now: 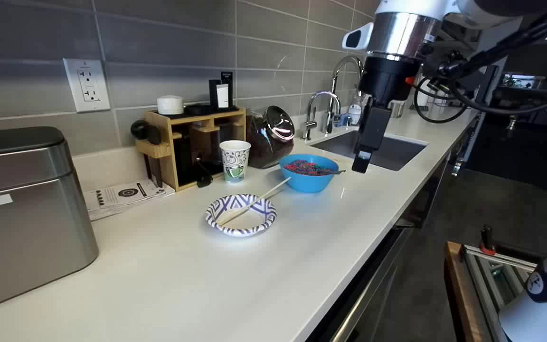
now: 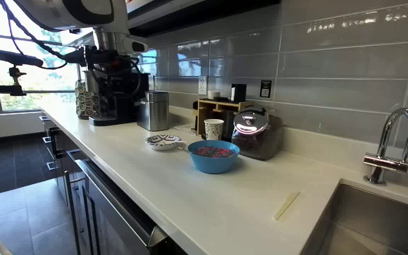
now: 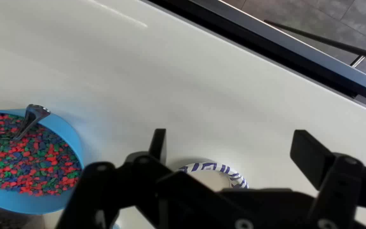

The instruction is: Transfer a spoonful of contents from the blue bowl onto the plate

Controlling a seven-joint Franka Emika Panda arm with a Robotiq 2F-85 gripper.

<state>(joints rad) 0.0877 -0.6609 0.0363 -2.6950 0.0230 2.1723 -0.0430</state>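
Note:
The blue bowl (image 1: 309,184) stands on the counter and also shows in an exterior view (image 2: 214,165) and at the left of the wrist view (image 3: 64,130). It holds the contents (image 3: 27,162), small red, green and dark blue pieces. A metal spoon (image 3: 30,121) rests in it, its handle over the rim. The plate (image 1: 240,232), white with a blue pattern, stands near the bowl; the wrist view shows part of its rim (image 3: 224,168), the rest hidden by the gripper. My gripper (image 3: 229,140) is open and empty, above the counter. It also shows in an exterior view (image 1: 362,161).
A pale stick (image 1: 259,198) lies across the plate. A paper cup (image 1: 234,161), a wooden organizer (image 1: 174,156) and a glass jar (image 1: 268,137) stand along the wall. A sink (image 1: 397,149), a steel bin (image 1: 26,218) and a flat pale strip (image 2: 286,206) also show.

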